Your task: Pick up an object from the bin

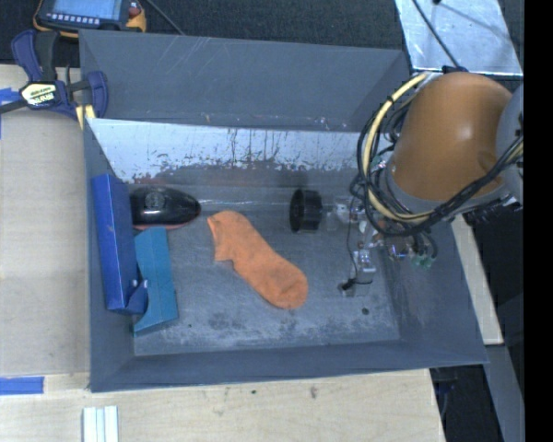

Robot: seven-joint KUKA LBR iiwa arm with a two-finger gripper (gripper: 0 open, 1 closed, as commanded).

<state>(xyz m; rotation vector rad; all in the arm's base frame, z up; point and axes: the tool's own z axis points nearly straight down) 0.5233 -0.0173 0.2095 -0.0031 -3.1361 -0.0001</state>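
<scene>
Five loose things lie in the bin (258, 359), and none of them has been lifted, so by my reading the pick has not yet got past the approach: choosing, closing on and raising a thing are all left to do.

From the camera view, the arm (452, 136) reaches in over the right wall and the claw (360, 270) hangs low above bare floor near the right wall, about midway between the back and front walls. Whether the claw is released or clenched I cannot tell; nothing can be made out in its grip.

Nearest to it is the orange cloth (258, 263), a soft, rumpled, sock-like strip lying slantwise across the middle of the floor, with its rounded end pointing toward the claw but apart from it. The black knob (304, 210), small and round, sits near the back wall, just behind and left of the claw. Either looks a likely target.

Well apart, along the left wall, are a long blue bar (108, 242), a teal block (157, 279) beside it, and a black mouse (163, 207) in the back left corner.
</scene>
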